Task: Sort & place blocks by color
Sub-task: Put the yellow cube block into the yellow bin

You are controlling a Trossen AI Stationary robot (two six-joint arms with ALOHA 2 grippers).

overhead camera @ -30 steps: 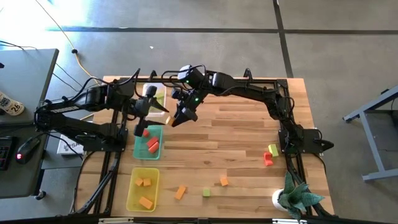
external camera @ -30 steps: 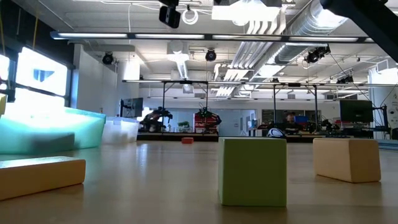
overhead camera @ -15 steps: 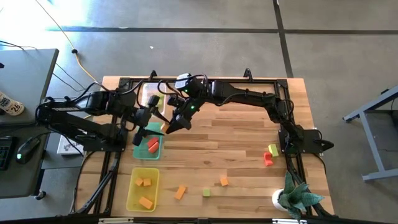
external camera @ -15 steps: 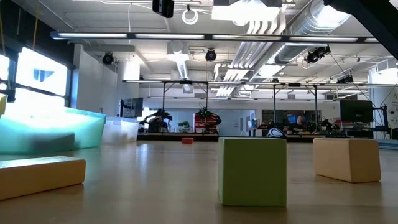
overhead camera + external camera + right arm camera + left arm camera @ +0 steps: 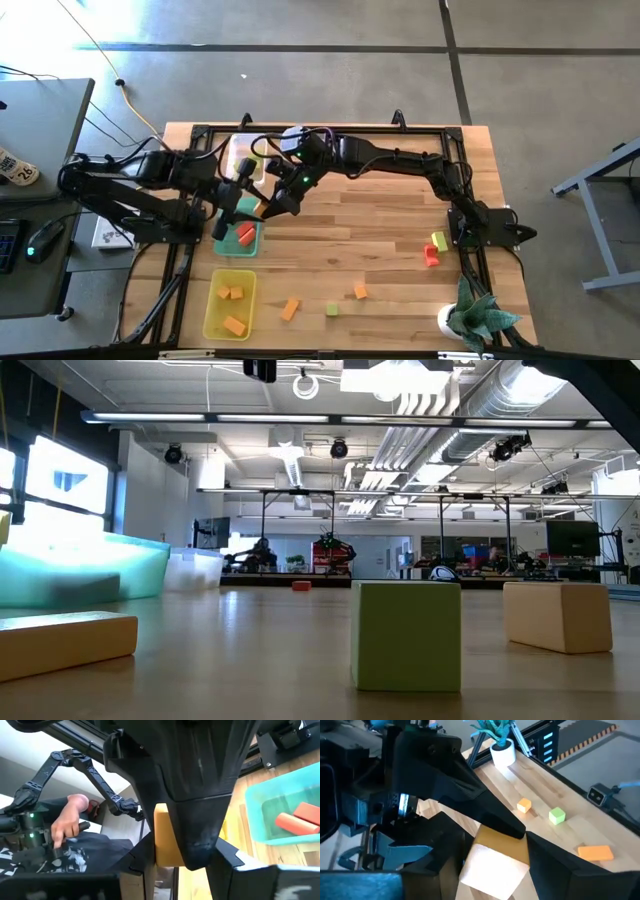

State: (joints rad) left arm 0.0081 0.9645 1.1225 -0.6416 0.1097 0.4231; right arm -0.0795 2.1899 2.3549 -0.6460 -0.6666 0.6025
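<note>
— So, where is the right hand (image 5: 272, 206)?

— Reached across to about 10 o'clock on the wooden counter (image 5: 380, 215), above the far right corner of the green plastic tray (image 5: 224, 243). It is clamped on a short orange bar (image 5: 163, 836), which is held up off the wood.

— And the left hand (image 5: 241, 204)?

— Right up against it, meeting the right hand over the same spot. Its dark fingers (image 5: 555, 870) stand apart, one on each side of the orange bar. Whether they touch the bar yet I cannot tell.

— What lies in the trays?

— The green plastic tray, at 9 o'clock, holds red blocks (image 5: 245, 233). The yellow plastic tray (image 5: 212, 322), at 8 o'clock, holds orange blocks (image 5: 233, 293). The clear plastic tray (image 5: 238, 148), at 10 o'clock beyond the two hands, shows something yellow-green, mostly hidden by the arms.

— Any blocks loose on the wood?

— Five. Near the 6 o'clock edge: an orange cuboid (image 5: 291, 309), a small yellow-green cube (image 5: 331, 310) just at its 3 o'clock, and an orange cube (image 5: 360, 291) a little farther on. At 3 o'clock a yellow-green block (image 5: 439, 241) lies with a red block (image 5: 431, 258) just beside it, at its 7 o'clock.

— Anything else?

— A potted plant in a white pot (image 5: 470, 321) at the 5 o'clock corner.
</note>
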